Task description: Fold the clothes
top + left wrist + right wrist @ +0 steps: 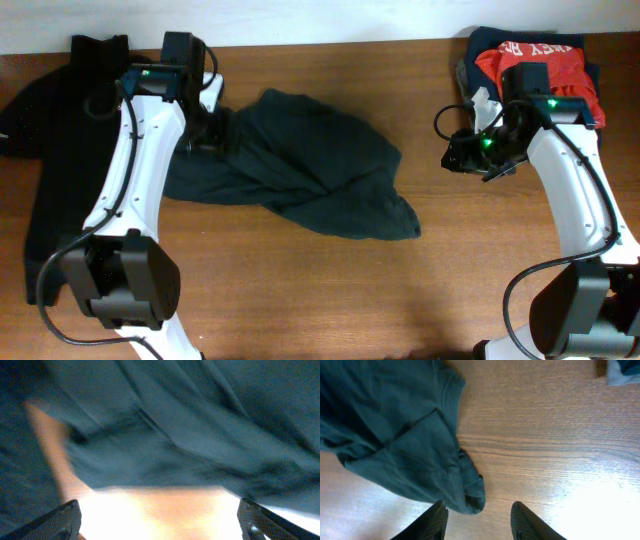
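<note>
The soft dark crumpled T-shirt point(300, 160) lies in a heap on the brown wooden table point(450, 250), so the left gripper point(160, 519) hangs wide open over its left edge to grab it, while the right gripper point(481, 520) waits beside it, half-open and empty.

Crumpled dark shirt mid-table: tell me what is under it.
Only the brown wooden table shows around the edges of the crumpled dark fabric shirt. The cloth lies bunched and opaque, so anything beneath its middle is covered and cannot be made out.
</note>
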You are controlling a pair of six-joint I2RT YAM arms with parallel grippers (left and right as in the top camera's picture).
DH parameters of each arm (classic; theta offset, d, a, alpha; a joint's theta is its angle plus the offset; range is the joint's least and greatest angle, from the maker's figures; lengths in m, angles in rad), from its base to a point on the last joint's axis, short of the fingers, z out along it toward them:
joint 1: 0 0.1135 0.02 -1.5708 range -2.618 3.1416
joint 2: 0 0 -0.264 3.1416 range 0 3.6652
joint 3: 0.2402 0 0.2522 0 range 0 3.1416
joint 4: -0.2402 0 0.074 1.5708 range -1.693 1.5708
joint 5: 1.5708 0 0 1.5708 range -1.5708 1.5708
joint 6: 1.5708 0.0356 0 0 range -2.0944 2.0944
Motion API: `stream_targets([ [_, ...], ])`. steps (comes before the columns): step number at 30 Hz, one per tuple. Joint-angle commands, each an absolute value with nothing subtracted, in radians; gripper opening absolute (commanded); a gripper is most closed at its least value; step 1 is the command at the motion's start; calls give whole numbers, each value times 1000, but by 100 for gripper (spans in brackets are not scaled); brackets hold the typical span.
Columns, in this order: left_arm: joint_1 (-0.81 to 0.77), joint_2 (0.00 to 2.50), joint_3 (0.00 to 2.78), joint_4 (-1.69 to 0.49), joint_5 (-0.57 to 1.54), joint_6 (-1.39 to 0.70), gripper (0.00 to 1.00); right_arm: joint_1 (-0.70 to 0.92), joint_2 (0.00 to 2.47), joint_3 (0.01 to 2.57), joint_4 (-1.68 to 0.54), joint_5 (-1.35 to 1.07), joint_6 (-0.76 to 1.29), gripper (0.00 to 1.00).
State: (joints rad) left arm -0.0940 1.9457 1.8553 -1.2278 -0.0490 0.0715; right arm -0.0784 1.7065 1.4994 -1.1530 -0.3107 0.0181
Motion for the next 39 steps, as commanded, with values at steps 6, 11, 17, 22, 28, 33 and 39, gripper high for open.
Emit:
stream_targets([
  [6,-141,1908,1735,-1372,188,244,99,-7,1703,1475,-1147,-355,-49,46],
  [11,-231,1908,1558,-1213,187,382,99,-7,1703,1475,-1140,-355,-49,47],
  [17,-286,1909,1436,-986,150,390,99,-6,1707,1473,-1136,-355,-75,47],
  [22,-279,1909,1438,-912,154,324,99,15,1730,1406,-1079,-366,-74,47],
  [28,-280,1909,1438,-900,241,322,99,130,1774,1381,-957,-370,-69,51],
  [33,-242,1909,1494,-879,255,201,99,238,1871,1381,-792,-302,43,51],
  [39,-152,1909,1546,-876,255,149,99,336,1955,1381,-759,-123,239,52],
])
